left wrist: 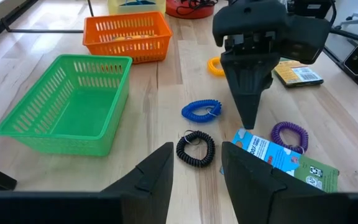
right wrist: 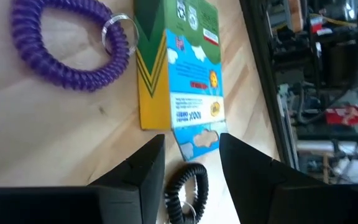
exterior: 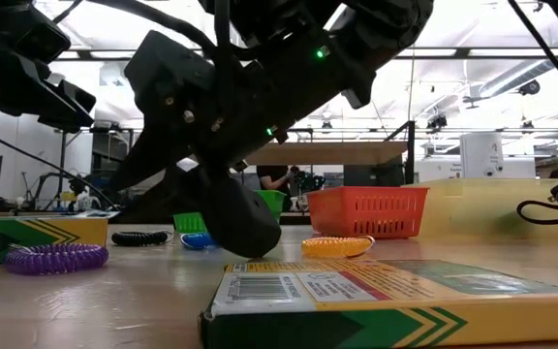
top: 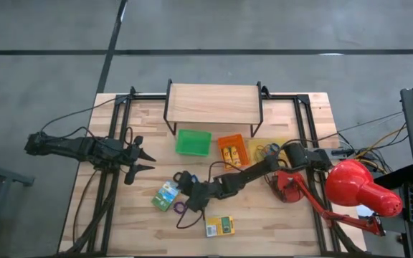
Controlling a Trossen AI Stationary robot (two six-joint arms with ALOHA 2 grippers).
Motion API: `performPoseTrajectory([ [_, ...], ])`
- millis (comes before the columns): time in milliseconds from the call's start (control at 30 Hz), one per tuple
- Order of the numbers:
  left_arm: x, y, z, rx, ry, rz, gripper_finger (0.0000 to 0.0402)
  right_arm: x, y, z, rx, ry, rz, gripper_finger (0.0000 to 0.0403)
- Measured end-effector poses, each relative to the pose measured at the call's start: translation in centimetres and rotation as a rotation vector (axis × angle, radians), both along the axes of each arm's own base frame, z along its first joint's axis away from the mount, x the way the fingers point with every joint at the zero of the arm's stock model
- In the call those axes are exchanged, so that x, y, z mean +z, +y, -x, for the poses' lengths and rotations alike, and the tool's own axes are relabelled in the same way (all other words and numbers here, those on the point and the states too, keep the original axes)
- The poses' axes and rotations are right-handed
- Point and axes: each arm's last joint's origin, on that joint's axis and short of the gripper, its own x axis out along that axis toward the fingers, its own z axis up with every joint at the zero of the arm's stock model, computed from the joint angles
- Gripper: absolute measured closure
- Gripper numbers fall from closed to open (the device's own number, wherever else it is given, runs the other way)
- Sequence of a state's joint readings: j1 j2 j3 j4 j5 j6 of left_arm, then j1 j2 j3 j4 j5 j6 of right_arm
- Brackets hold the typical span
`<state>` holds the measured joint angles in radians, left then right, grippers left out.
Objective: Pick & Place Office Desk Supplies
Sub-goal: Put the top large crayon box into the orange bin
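Note:
A green, yellow and blue printed box (right wrist: 173,62) lies flat on the table beside a purple coil band (right wrist: 67,43). My right gripper (right wrist: 191,146) is open and low over the box's blue flap end (right wrist: 196,135), with a black coil band (right wrist: 185,186) on the table past that end, below the gap between the fingers. From the side its fingers (left wrist: 248,118) slant down at the box's edge. A blue coil band (left wrist: 202,110) and an orange one (left wrist: 215,65) lie nearby. My left gripper (left wrist: 196,168) waits open at the table's left. My right gripper's fingers come down slanting from the table's right, one on either side of the box's blue flap end (right wrist: 196,135). I cannot tell whether they touch the box or the table.
A green tray (top: 193,142) and an orange tray (top: 233,149) stand in front of a wooden shelf (top: 214,104) at the back. A second, yellow box (top: 219,226) lies near the front edge. A big red lamp (top: 350,186) stands at the right.

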<state>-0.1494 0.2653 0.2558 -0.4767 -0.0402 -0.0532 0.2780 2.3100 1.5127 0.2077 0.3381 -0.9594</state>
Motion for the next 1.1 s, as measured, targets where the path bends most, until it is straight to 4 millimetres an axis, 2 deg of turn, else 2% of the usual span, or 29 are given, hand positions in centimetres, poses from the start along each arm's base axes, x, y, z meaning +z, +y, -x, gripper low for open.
performPoseTrajectory([
  [500, 0.0, 0.0, 0.0, 0.000, 0.000, 0.000, 0.0259, 0.0, -0.8, -0.4, 0.077, 0.008, -0.051, 0.0268],
  [800, 0.0, 0.0, 0.0, 0.000, 0.000, 0.000, 0.0259, -0.9, -1.3, -1.6, 0.027, -0.007, -0.049, 0.0269],
  [1100, 0.0, 0.0, 0.0, 0.000, 0.000, 0.000, 0.0259, -1.0, -1.4, -1.8, 0.005, -0.004, -0.025, 0.0269],
])
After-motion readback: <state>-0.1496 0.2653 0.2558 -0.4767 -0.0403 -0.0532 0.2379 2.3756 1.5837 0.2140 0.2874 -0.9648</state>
